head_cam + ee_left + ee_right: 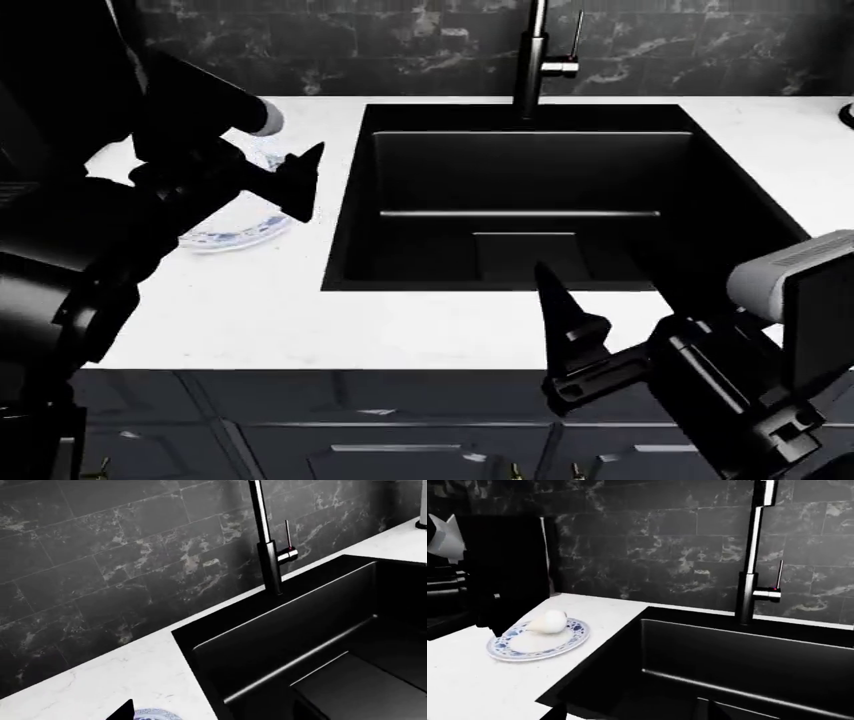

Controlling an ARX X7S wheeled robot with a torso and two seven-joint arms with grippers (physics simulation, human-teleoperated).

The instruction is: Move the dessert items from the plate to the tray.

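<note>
White marble counter [267, 310] carrying blue-patterned plate [539, 639] left of black sink [521, 200], under left gripper [300, 180]. One ice-cream cone [547, 622] lying on plate, scoop toward sink; second cone not discernible. Tray not in view. Left gripper above plate, jaw state cannot be told. Right gripper [567, 330] near counter front edge, empty, jaw state likewise undeterminable. Faucet [534, 60] upright behind sink.

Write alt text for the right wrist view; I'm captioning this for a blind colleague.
An ice-cream cone lies on its side on a blue-patterned plate on a white marble counter. To one side is a deep black sink with a tall faucet against a dark tiled wall; the robot's left arm looms beside the plate.
</note>
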